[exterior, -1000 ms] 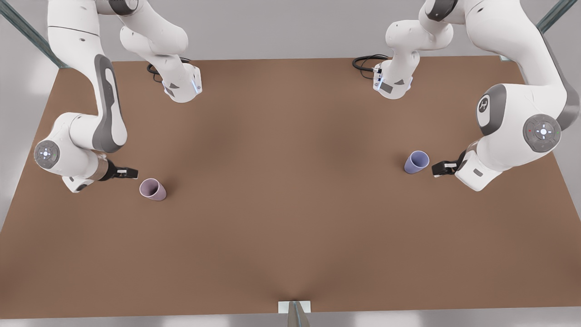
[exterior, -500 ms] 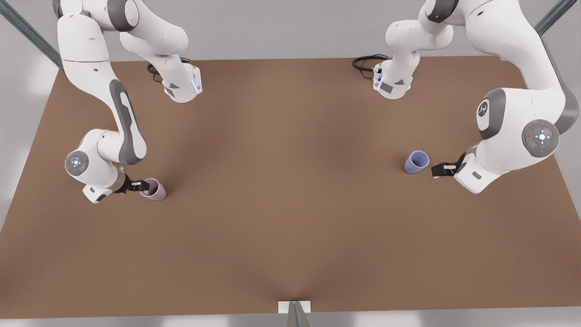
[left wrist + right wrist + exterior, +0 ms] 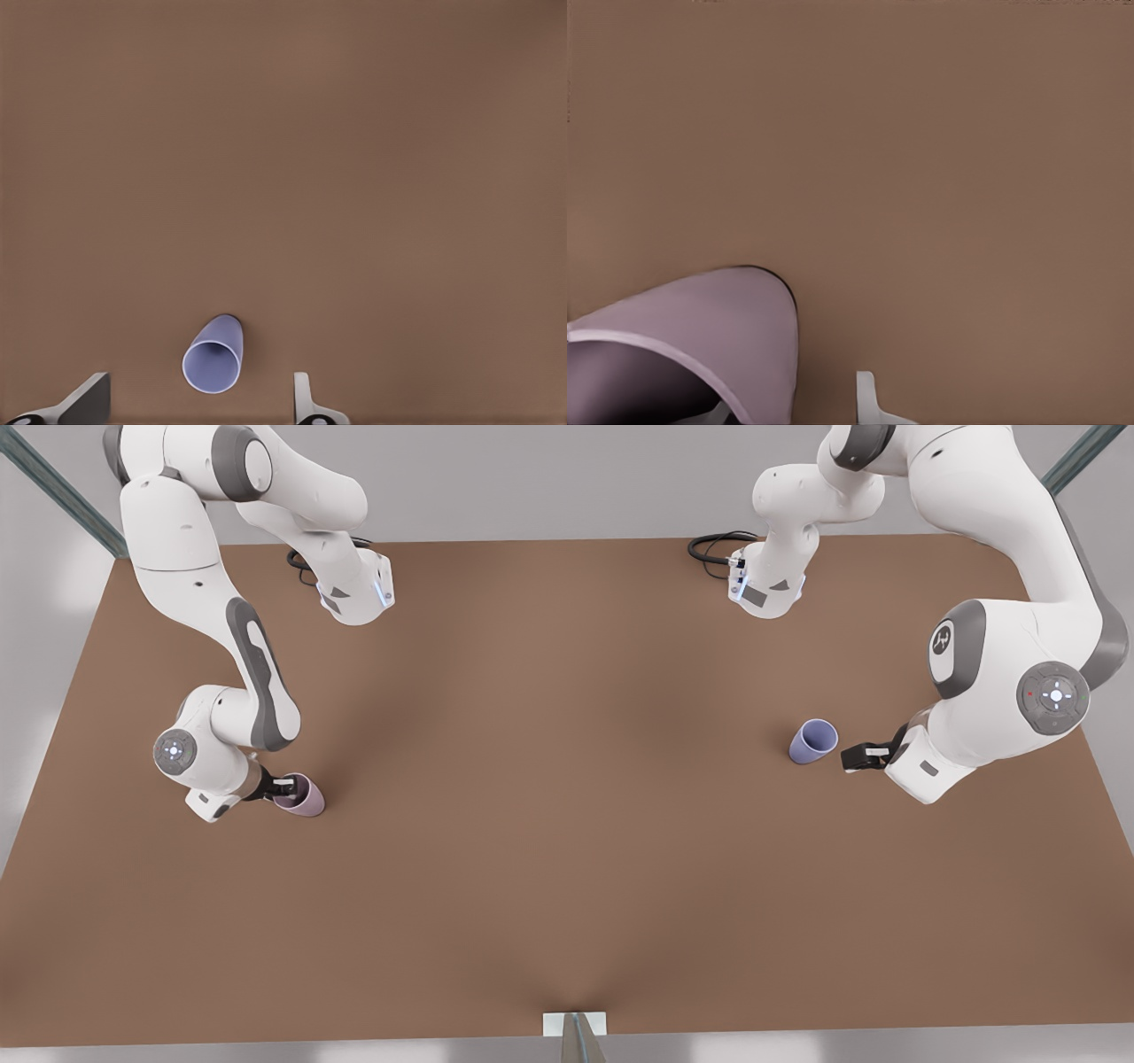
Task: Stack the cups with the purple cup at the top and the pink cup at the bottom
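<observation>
Front view, near edge first: a small white bracket [image 3: 574, 1024] sits at the bottom centre of the brown table [image 3: 567, 886], with bare tabletop behind it. Mid-frame left: the pink cup [image 3: 301, 795] stands upright on the table, and the right gripper [image 3: 285, 786] is right at its rim. One finger is down inside the mouth, the other outside the wall, so the fingers straddle the rim; the right wrist view shows the cup wall [image 3: 700, 341] between the fingers, with a clear gap to the outer fingertip [image 3: 868, 398]. Fingers are parted and not clamped, and contact on the inner side can't be judged. Mid-frame right: the purple cup [image 3: 812, 741] is upright on the table, well apart from the pink one. The left gripper [image 3: 858, 756] hangs just beside it on the front view's right, not touching. In the left wrist view the cup [image 3: 213, 356] lies between the wide-spread fingertips [image 3: 84, 403], ahead of them, with table showing on both sides, so the jaws are wide open and hold nothing. Far edge, top of frame: both arm bases, each with a black cable [image 3: 713, 545] coiled beside it.
</observation>
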You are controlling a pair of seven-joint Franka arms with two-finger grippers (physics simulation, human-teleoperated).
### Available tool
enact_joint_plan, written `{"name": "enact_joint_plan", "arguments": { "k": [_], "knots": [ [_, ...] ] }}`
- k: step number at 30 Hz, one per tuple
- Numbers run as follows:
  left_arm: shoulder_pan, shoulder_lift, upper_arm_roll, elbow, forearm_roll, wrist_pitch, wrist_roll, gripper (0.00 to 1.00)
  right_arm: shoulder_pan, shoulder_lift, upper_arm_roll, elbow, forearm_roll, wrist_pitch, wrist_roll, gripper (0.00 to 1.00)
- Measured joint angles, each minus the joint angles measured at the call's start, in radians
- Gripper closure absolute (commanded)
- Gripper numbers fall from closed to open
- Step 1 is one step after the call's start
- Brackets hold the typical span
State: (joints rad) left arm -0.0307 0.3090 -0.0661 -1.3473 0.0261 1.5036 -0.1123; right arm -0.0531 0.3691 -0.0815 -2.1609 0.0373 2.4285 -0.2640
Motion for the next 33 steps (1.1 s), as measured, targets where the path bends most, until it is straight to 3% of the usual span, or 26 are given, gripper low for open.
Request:
{"name": "enact_joint_plan", "arguments": {
  "k": [3,4,8,17,21,24,27,33],
  "knots": [
    [0.0,0.0,0.0,0.0,0.0,-0.001,0.0,0.0,0.001,0.004,0.001,0.002,0.002,0.001,-0.008,0.47],
    [0.0,-0.001,0.001,0.0,0.001,-0.001,0.0,0.0,0.001,0.004,0.002,0.002,0.004,0.001,-0.011,0.6],
    [0.0,0.0,0.002,0.0,0.001,-0.001,0.001,0.0,0.005,0.006,0.003,0.002,0.007,0.0,-0.023,0.79],
    [0.0,-0.005,0.007,0.0,0.001,-0.002,0.004,0.0,0.014,-0.026,0.02,0.033,0.015,-0.021,-0.052,0.79],
    [0.0,-0.014,0.008,0.0,0.001,-0.002,0.006,0.0,0.092,-0.075,0.031,0.106,0.07,-0.084,-0.049,0.79],
    [0.0,-0.018,0.012,-0.001,0.002,-0.002,0.007,0.0,0.128,-0.075,0.117,0.186,0.089,-0.144,-0.011,0.79],
    [-0.001,-0.038,0.013,-0.04,0.001,0.007,0.008,0.0,0.214,-0.025,0.194,0.348,0.096,-0.22,0.062,0.79],
    [-0.002,-0.042,0.014,-0.052,0.001,0.018,0.009,0.0,0.558,0.265,0.206,0.81,0.096,-0.356,0.293,0.79]
  ]
}}
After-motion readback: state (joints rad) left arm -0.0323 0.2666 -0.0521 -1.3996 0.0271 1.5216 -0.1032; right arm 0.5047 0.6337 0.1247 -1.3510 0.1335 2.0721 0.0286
